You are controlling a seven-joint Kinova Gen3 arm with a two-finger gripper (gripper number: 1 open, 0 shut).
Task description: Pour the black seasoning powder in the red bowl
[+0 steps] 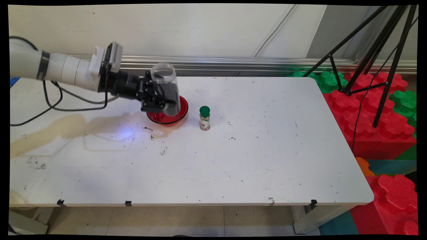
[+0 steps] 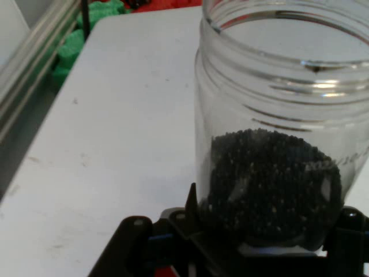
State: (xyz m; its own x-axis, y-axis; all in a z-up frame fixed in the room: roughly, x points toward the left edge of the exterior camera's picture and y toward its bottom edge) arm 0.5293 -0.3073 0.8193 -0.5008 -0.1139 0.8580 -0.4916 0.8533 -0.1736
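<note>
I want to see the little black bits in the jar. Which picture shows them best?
The hand view. There the clear jar fills the picture, and the dark grains heaped in its lower part show plainly. In the main view the jar looks small, held above the red bowl, and the grains are only a dark mass.

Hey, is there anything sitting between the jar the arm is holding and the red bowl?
Nothing visible does. The pincer holds the open jar of dark grains directly over the red bowl. The green-capped spice bottle stands apart, to the bowl's right.
</note>
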